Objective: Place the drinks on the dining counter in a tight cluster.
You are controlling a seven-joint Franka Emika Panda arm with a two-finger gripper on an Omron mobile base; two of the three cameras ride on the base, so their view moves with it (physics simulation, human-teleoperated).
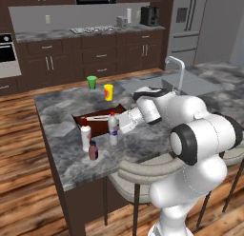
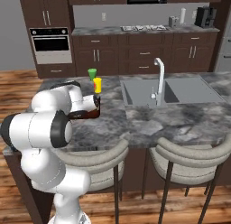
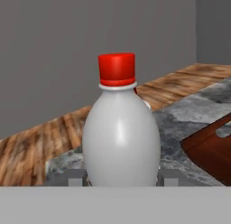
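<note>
While the three drinks already stand near one another on the dining counter (image 1: pixel 62 121), the clustering looks close to finished. In the left base view, the white bottle (image 1: pixel 86 137) with its red cap stands upright near the counter's near left edge. The short pinkish-red bottle (image 1: pixel 93 150) sits just in front of it, close beside it. The clear bottle (image 1: pixel 113 130) with a red cap and blue label stands upright just to their right, and the gripper (image 1: pixel 119 128) reaches it from the right.

From the hand view, a pale bottle with a red cap fills the centre, and one fingertip (image 3: pixel 74 178) shows on each side of its base, hard against it. So the hand appears closed around the clear bottle, which seems to rest on the stone. My judgement: what remains is letting go and drawing the arm back, perhaps after a small nudge closer to the other two.

As for containers, a dark brown tray (image 1: pixel 102 120) lies on the counter just behind the bottles; the pale shape in its wall is a handle opening. A green cup (image 1: pixel 91 82) and a yellow cup (image 1: pixel 108 92) stand farther back, apart from the cluster; their contents cannot be seen. The sink (image 2: pixel 167 92) with its tap (image 2: pixel 159 78) lies to the right, apparently bare.
</note>
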